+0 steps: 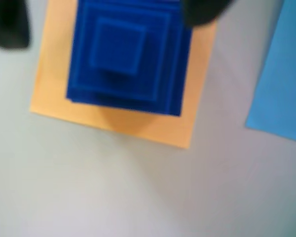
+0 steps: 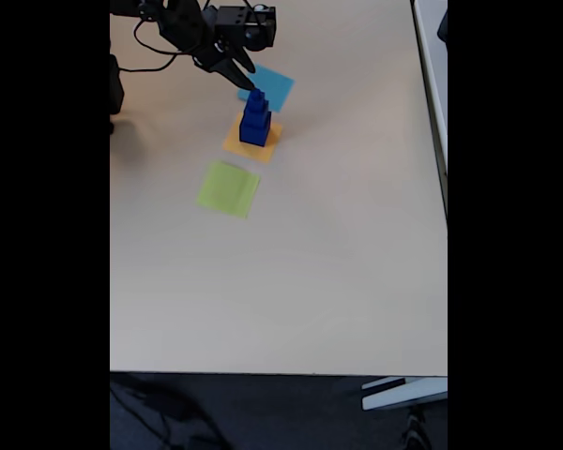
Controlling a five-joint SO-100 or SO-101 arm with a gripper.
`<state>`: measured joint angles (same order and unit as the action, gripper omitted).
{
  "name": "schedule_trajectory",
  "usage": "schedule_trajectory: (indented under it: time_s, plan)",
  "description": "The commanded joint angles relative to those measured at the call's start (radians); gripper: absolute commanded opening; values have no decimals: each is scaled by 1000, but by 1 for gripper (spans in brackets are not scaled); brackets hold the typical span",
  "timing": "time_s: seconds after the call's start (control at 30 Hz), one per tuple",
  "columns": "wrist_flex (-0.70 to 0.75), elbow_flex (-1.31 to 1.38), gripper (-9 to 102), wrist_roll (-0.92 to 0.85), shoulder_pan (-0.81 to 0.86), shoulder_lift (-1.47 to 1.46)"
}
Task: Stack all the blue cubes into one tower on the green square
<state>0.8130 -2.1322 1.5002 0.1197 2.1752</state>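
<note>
From where I stand, the fixed view puts the arm in the upper left of the frame, reaching rightward across the pale table. Its gripper hangs just above the tower. The jaws look parted around the air over the top cube, holding nothing, though the dark fingers are small here and I cannot tell how wide the gap is.

Lower and to the left, the green square lies bare, well apart from the stack. The tower stands on the orange square in the upper middle, four blue cubes stepped from large to small. Just right of it and a bit higher sits the light blue square.

The wrist view looks straight down, blurred. At its upper left edge is one dark fingertip; then the orange square with the tower seen as nested squares; another fingertip at the top; the light blue square at the right edge.
</note>
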Motion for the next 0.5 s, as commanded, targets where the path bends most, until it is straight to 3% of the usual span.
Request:
schedule_trajectory:
  time_s: [0.0,0.47]
  plan:
    - [-8,17,16,21,11,-15]
    - [-8,91,16,20,17,-114]
